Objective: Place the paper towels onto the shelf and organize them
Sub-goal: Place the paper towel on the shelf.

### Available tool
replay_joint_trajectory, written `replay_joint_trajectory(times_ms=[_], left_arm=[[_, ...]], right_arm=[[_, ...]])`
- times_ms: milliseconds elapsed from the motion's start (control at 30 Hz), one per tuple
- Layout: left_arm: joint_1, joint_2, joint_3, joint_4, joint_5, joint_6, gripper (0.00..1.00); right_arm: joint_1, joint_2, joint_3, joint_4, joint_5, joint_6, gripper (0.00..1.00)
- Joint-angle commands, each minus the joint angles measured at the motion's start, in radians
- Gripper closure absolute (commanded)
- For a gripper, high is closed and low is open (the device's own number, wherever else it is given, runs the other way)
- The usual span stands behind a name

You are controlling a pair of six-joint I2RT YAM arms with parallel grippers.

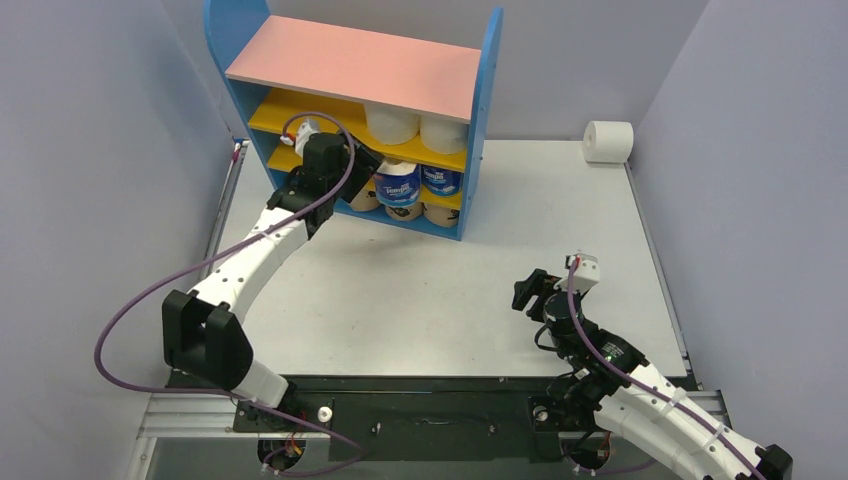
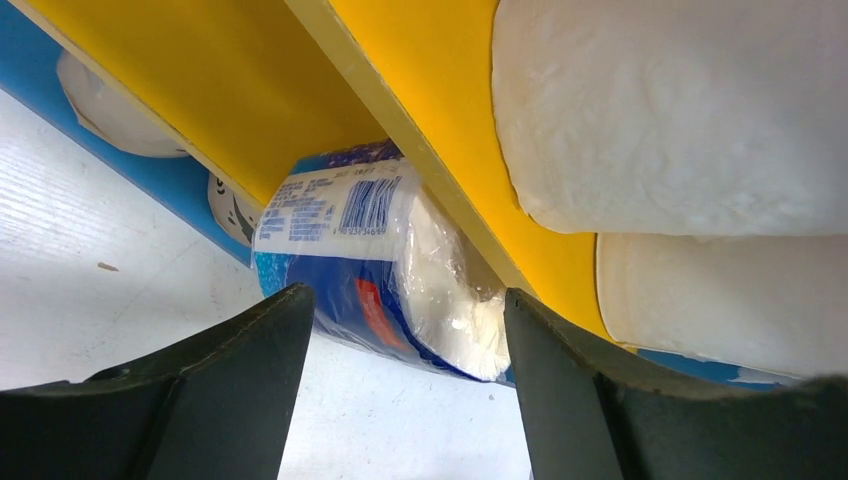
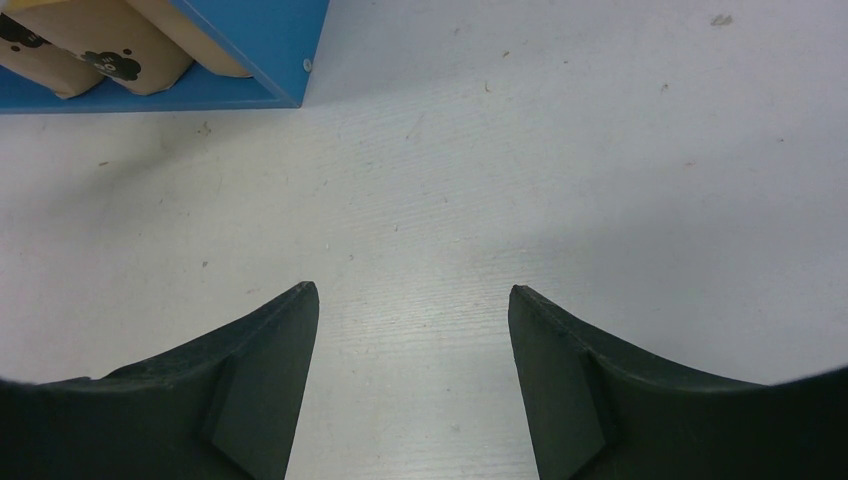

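From my station I see a white desk (image 1: pixel 450 290) boxed in by plain, pale grey-lilac walls (image 1: pixel 90 150) on the left, far and right sides. A metal and black rail (image 1: pixel 430 412) runs along the near edge, where the arms are bolted. Up close the desk top shows a fine grain and a scatter of small dark specks. The shelf (image 1: pixel 350 65) stands at the far side, left of centre, close to the far wall. Two white rolls (image 1: pixel 392 124) sit on the right of its upper yellow board, and tan rolls (image 1: pixel 437 214) with black prints lie on the blue base. On the lower yellow board a blue-wrapped roll (image 2: pixel 340 250) juts out over the front edge, beside a second blue-wrapped roll (image 1: pixel 441 180). My left gripper (image 2: pixel 405 300) is at the jutting roll, its fingers spread to either side of the roll's near end; I cannot tell whether they press on it or stand clear. My right gripper (image 3: pixel 412 295) hangs released over bare desk on the near right, nothing between its fingers. A lone white roll (image 1: pixel 608 141) lies in the far right corner of the desk, well apart from the shelf.
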Motion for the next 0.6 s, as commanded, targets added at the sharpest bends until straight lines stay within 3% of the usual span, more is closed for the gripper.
replay_joint_trajectory(times_ms=[0,133,267,567], left_arm=[[0.018,-0.088,-0.022,0.063,-0.005,0.032,0.32],[0.019,-0.17,-0.103,0.098,0.012,0.179,0.32],[0.018,-0.284,-0.293,0.273,0.049,0.322,0.32],[0.001,-0.331,-0.56,0.576,0.198,0.407,0.33]], right_arm=[[-0.006,-0.018,-0.003,0.02,0.029,-0.003,0.35],[-0.005,-0.019,-0.004,0.022,0.031,-0.003,0.35],[-0.006,-0.018,-0.004,0.027,0.03,-0.006,0.35],[-0.006,0.001,-0.003,0.034,0.027,-0.011,0.35]])
